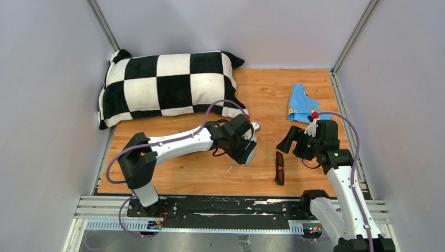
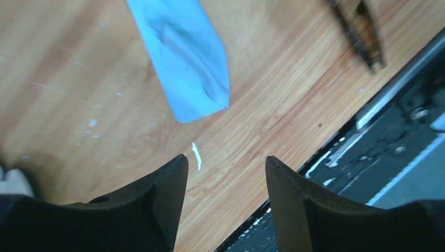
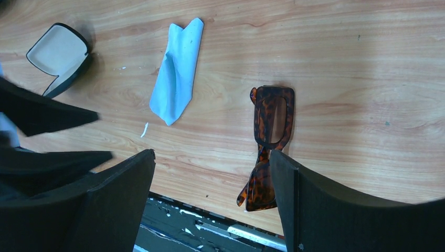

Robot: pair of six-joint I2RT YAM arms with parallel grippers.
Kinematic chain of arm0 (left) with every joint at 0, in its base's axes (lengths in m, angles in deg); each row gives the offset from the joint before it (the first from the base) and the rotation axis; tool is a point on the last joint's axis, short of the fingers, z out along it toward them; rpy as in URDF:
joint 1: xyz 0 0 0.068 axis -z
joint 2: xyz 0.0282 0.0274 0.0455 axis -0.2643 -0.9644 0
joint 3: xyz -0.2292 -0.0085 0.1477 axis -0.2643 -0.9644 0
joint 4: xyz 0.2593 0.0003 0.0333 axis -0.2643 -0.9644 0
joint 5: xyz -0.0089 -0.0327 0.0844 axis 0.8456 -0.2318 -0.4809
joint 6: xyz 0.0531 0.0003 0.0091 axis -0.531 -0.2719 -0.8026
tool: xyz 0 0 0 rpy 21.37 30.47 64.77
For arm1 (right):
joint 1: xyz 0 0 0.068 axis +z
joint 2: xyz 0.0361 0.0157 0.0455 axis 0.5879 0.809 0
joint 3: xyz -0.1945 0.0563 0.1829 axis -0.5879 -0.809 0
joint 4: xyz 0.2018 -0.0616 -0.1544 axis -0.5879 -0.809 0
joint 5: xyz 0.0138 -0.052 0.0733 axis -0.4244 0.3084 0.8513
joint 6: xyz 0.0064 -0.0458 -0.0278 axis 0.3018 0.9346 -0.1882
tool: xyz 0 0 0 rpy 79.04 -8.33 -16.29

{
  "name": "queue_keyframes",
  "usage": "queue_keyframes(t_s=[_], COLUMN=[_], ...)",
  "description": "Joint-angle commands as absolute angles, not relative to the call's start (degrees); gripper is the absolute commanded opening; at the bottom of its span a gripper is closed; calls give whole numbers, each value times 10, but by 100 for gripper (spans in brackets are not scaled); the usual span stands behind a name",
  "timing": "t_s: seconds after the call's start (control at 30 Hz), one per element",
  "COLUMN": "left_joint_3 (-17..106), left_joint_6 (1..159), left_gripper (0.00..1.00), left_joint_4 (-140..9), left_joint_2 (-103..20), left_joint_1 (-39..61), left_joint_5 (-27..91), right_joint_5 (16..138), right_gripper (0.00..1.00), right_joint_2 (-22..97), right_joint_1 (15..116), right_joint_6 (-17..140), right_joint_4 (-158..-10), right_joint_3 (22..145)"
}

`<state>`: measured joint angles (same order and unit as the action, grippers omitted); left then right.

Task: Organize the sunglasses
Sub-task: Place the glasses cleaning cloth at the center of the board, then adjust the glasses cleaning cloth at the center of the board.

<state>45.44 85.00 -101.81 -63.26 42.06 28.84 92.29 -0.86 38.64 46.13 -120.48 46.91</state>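
The right gripper [image 3: 212,153] fills the bottom of its own wrist view, its two black fingers [image 3: 120,202] spread wide with nothing between them. The sunglasses [image 3: 261,176] lie folded on the wooden table [image 3: 367,63] below it, well below one finger, which in this view covers part of the frame. Finger and frame do not touch. Farther out from these fingertips lies a light blue cloth [image 3: 176,71], and beyond it an open black case [image 3: 57,52] with a pale lining. The left gripper [image 2: 225,160] is likewise spread wide and empty. It hangs above bare wood, with the cloth's corner just ahead of its fingertips. The sunglasses, blurred in that view, are well off to its side by the table's near edge. From above, the sunglasses sit just nearer the arm bases than the right gripper. A checked pillow [image 1: 168,84] lies far behind the left arm.
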Motion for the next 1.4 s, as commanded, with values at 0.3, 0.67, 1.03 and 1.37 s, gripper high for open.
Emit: queue_keyframes(t_s=[0.3,0.67,1.03,1.37], left_joint_3=[317,263,284,267], left_joint_6=[1028,1121,1141,1145], left_gripper=[39,34,25,41], left_joint_4=[-874,-762,-802,-784], left_joint_2=[-546,-615,-663,-664], left_joint_1=[334,352,360,368], left_joint_5=[350,289,215,212], right_joint_5=[901,805,785,786], right_gripper=[82,81,81,81], right_joint_2=[-7,46,53,70], right_joint_1=[499,606,606,606], right_joint_6=[415,399,416,417], right_joint_4=[-1156,-1145,-1167,-1167], right_joint_3=[464,480,491,497])
